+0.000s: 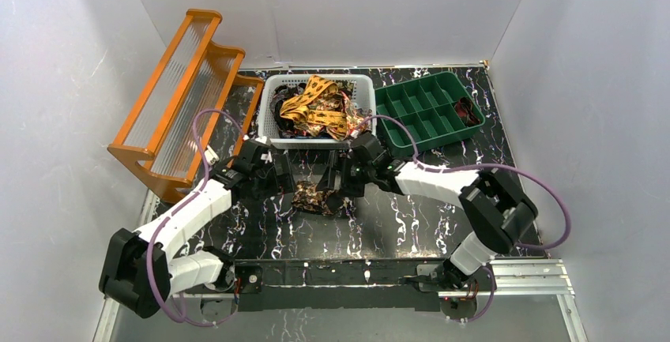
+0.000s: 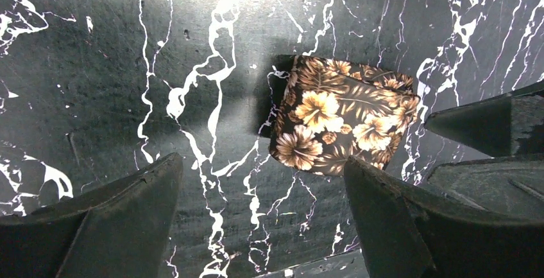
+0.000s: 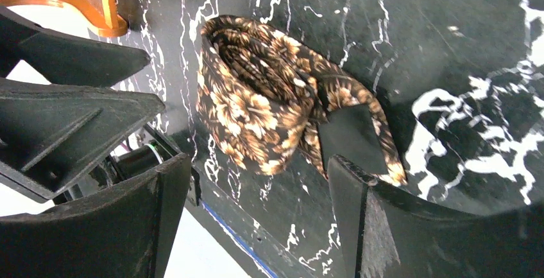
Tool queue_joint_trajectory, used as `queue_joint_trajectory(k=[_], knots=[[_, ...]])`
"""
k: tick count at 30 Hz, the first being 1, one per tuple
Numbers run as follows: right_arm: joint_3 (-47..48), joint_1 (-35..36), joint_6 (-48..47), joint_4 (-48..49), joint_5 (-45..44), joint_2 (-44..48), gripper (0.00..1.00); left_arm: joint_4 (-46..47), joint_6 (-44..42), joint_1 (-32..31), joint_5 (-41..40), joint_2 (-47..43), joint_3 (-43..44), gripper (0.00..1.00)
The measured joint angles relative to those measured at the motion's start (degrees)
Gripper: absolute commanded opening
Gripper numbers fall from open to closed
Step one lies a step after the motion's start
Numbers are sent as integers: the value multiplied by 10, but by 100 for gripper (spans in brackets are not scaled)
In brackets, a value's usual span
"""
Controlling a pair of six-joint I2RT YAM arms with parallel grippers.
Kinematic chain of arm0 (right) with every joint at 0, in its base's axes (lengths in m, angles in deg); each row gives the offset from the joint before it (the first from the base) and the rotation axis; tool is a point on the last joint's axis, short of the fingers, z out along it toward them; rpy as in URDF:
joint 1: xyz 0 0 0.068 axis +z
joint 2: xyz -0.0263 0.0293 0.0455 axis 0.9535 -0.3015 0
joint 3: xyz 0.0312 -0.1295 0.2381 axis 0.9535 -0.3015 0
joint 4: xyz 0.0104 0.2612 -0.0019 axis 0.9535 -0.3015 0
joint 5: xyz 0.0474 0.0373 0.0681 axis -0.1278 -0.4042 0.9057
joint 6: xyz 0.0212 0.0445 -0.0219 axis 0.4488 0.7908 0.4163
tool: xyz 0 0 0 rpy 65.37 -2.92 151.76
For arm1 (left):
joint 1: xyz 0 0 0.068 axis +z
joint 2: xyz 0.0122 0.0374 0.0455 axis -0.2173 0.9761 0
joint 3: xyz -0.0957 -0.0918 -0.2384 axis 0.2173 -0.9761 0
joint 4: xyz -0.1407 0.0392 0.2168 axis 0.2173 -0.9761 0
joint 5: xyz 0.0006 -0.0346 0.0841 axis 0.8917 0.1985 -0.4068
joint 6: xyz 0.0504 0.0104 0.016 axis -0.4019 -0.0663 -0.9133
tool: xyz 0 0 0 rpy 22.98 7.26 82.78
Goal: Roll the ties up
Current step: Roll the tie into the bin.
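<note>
One of the ties [image 1: 317, 198], dark brown with tan flowers, lies rolled into a bundle on the black marbled table. In the left wrist view the roll [image 2: 340, 121] sits just beyond my left gripper [image 2: 263, 169], which is open with nothing between its fingers. In the right wrist view the roll [image 3: 256, 98] has a loose tail [image 3: 378, 140] curling to its right. My right gripper [image 3: 253, 175] is open just short of it, one fingertip close to the tail. From above, the left gripper [image 1: 289, 183] and right gripper [image 1: 338, 187] flank the roll. More ties [image 1: 316, 107] fill the white basket.
A white basket [image 1: 270, 125] stands at the back centre, with a green compartment tray [image 1: 423, 105] to its right. An orange rack [image 1: 186, 89] leans at the back left. The right gripper's fingers [image 2: 494, 124] show at the right of the left wrist view.
</note>
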Motion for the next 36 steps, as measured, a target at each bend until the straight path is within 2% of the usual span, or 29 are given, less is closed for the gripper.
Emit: queue_joint_trajectory(k=[6,11,16,21,36], knots=[[38,14,17,5,-7,-60,71,55,0,50,83,-1,-43,93],[38,17,21,3,-4,-81,54,94,1,65,132,5,-67,93],[35,17,16,4,-5,-88,46,134,4,69,166,20,-86,93],[17,17,16,12,-2,-87,43,168,7,69,195,35,-99,93],[-23,-14,11,53,42,-81,45,307,19,70,291,111,-121,90]])
